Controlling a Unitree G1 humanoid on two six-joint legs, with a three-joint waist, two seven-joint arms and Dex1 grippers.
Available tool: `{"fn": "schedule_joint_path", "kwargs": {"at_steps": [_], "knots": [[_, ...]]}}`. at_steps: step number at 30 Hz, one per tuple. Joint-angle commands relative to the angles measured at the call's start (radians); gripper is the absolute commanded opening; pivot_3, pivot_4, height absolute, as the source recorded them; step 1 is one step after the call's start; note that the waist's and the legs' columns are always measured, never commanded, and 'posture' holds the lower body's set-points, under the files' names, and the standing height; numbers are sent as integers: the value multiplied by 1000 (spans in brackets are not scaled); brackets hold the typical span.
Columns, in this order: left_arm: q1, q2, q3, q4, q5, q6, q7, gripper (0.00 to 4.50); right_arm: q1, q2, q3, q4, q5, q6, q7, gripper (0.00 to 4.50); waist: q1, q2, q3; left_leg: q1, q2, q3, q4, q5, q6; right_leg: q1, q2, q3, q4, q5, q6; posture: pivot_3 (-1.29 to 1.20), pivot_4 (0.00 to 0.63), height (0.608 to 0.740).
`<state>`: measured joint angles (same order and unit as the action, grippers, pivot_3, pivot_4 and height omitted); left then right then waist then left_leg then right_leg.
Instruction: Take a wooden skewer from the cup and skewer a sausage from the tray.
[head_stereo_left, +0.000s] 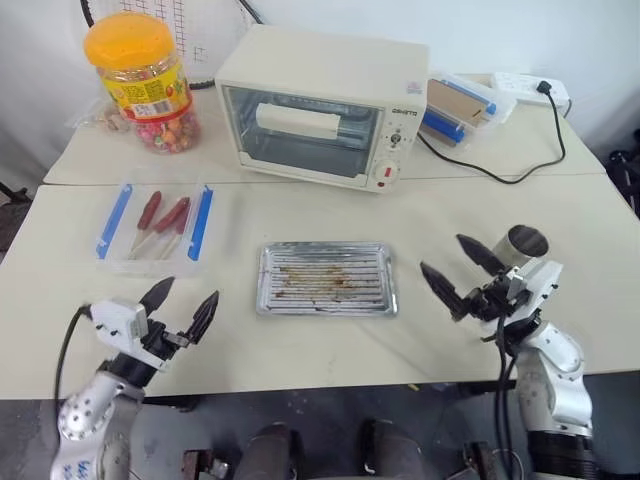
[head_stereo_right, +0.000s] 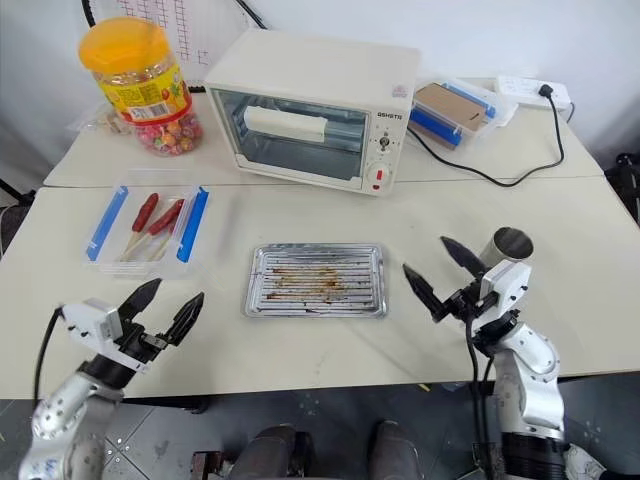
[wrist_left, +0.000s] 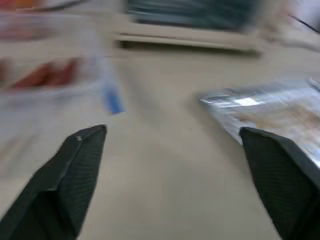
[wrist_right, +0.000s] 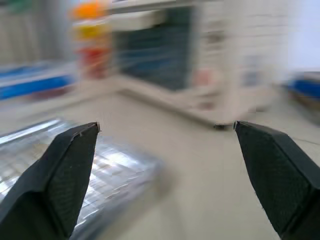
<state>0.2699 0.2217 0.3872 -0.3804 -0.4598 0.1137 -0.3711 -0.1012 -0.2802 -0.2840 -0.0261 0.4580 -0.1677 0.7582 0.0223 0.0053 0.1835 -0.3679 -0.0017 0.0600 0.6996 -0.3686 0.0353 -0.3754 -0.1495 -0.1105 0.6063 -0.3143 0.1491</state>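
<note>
The silver tray (head_stereo_left: 327, 279) lies at the table's middle, its ribbed bottom showing brown stains and nothing on it. The metal cup (head_stereo_left: 527, 242) stands at the right, just behind my right gripper (head_stereo_left: 443, 253), which hovers open beside the tray's right end. No loose wooden skewer is in view, and the cup's inside looks dark. Three red sausages on sticks (head_stereo_left: 163, 218) lie in a clear box at the left. Near the front left edge my left gripper (head_stereo_left: 188, 292) is open and holds nothing. In the left wrist view the tray (wrist_left: 270, 107) lies ahead of the fingers.
The clear plastic box (head_stereo_left: 117, 220) with blue clips sits left of the tray. A toaster oven (head_stereo_left: 320, 110) stands at the back, an orange-lidded candy jar (head_stereo_left: 140, 80) at the back left, another clear box (head_stereo_left: 465, 100) and a power strip with cable (head_stereo_left: 530, 88) at the back right.
</note>
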Motion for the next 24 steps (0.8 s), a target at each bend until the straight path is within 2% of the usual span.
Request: {"fn": "schedule_joint_path", "kwargs": {"at_steps": [1, 3, 5, 15, 18, 24], "knots": [[-2, -74, 90, -66, 41, -5, 211, 4489, -1, 68, -23, 8, -73, -79, -161, 4500, 1, -1, -1, 0, 0, 0, 0, 0, 0, 0, 0, 0, 0, 0, 0, 0, 150, 740], [-9, -93, 124, -58, 45, -10, 266, 4489, -9, 89, -10, 9, -145, 3, -297, 4500, 0, -2, -2, 0, 0, 1, 0, 0, 0, 0, 0, 1, 0, 0, 0, 0, 150, 740], [-3, -97, 135, -66, 35, -9, 281, 4489, -8, 88, 16, -1, -162, 76, -339, 4500, 0, -2, -2, 0, -1, 1, 0, 0, 0, 0, 0, 1, 0, 0, 0, 0, 150, 740], [-15, -16, 219, -90, -38, 72, 320, 4489, -48, 168, 118, -14, -171, 42, -378, 4500, -23, -1, -2, 0, 0, 1, -1, 0, 0, -1, 0, 1, 1, 0, -1, 0, 150, 740], [-38, 2, 209, -71, -24, 75, 321, 4489, -81, 169, 127, 19, -185, 30, -394, 4500, -24, -1, -2, 0, 0, 0, 0, 0, 0, -1, 0, 1, 1, 0, -1, 0, 150, 740], [-49, -70, 135, -101, 22, 2, 332, 4489, -134, 138, 113, 71, -181, 5, -375, 4500, -26, -1, -2, 0, 0, -1, -1, 0, 0, -1, 0, 1, 2, 0, -1, 0, 150, 740]]}}
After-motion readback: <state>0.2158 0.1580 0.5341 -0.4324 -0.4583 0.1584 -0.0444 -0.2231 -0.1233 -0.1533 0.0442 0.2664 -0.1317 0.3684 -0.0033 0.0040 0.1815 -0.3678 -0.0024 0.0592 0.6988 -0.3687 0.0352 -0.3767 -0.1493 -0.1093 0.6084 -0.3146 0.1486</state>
